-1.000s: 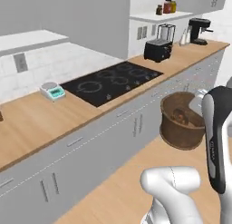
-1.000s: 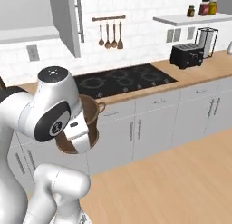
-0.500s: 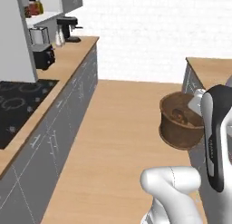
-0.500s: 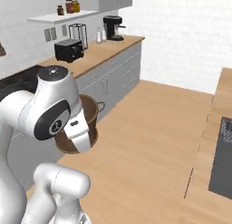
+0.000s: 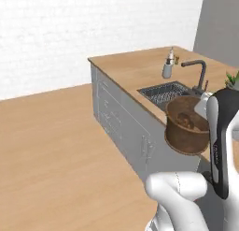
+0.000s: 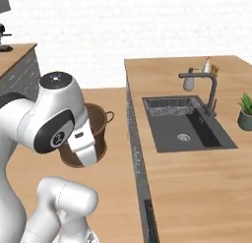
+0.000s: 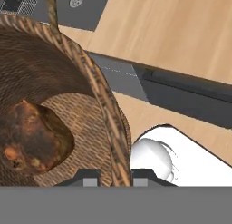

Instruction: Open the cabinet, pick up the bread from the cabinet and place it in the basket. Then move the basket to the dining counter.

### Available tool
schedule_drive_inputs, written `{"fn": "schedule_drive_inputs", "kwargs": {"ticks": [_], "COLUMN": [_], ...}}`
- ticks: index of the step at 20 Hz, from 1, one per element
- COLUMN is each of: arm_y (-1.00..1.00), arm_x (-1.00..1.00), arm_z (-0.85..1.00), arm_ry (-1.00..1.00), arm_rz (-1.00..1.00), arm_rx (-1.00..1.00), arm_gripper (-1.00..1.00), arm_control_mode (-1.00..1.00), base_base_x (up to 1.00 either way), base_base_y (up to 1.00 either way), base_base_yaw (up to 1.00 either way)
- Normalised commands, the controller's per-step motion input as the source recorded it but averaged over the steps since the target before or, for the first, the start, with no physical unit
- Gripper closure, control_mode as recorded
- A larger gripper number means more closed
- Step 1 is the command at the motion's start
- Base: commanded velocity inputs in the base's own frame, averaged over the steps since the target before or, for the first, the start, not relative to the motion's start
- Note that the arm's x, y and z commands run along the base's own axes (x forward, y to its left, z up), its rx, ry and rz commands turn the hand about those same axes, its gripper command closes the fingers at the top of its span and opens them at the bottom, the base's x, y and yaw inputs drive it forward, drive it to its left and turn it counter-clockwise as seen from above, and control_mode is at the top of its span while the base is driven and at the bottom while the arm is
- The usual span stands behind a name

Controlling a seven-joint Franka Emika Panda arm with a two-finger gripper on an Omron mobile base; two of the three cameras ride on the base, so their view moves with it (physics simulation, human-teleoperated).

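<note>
The round dark-brown basket [image 5: 186, 132] hangs in the air beside my white arm, just off the front edge of the dining counter [image 5: 135, 68]. In the right base view the basket [image 6: 100, 125] shows partly behind my arm. My gripper [image 7: 115, 175] is shut on the woven rim of the basket [image 7: 103, 94], one finger inside and one outside. The dark-brown bread [image 7: 31, 137] lies on the basket's bottom; the same bread [image 5: 186, 118] shows in the left base view. The dining counter [image 6: 197, 188] spreads to the right. The cabinet shows under the counter.
A dark inset sink [image 6: 184, 126] with a black tap [image 6: 202, 84] sits in the counter, a soap bottle [image 5: 168, 66] behind it and a potted plant [image 6: 244, 111] at the right. Open wood floor [image 5: 51, 146] lies left. Another counter [image 6: 15, 57] stands far left.
The whole scene has swung as the base turned, from the hob worktop to the counter with the sink. The basket stays in the same grip beside the arm.
</note>
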Motion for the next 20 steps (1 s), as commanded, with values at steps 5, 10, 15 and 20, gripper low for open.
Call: {"fn": "schedule_drive_inputs", "kwargs": {"ticks": [5,10,15,20], "arm_y": [0.0,0.0,0.0,0.0], "arm_x": [0.0,0.0,0.0,0.0], "arm_z": [0.0,0.0,0.0,0.0], "arm_ry": [0.0,0.0,0.0,0.0], "arm_rz": [0.0,0.0,0.0,0.0], "arm_rx": [0.0,0.0,0.0,0.0], "arm_gripper": [1.0,1.0,1.0,1.0], "arm_control_mode": [1.0,1.0,1.0,1.0], "base_base_x": [-0.02,-0.05,0.32,0.69], "base_base_y": [-0.17,0.15,0.27,0.23], "base_base_yaw": [-0.83,-0.95,-0.6,-0.38]}}
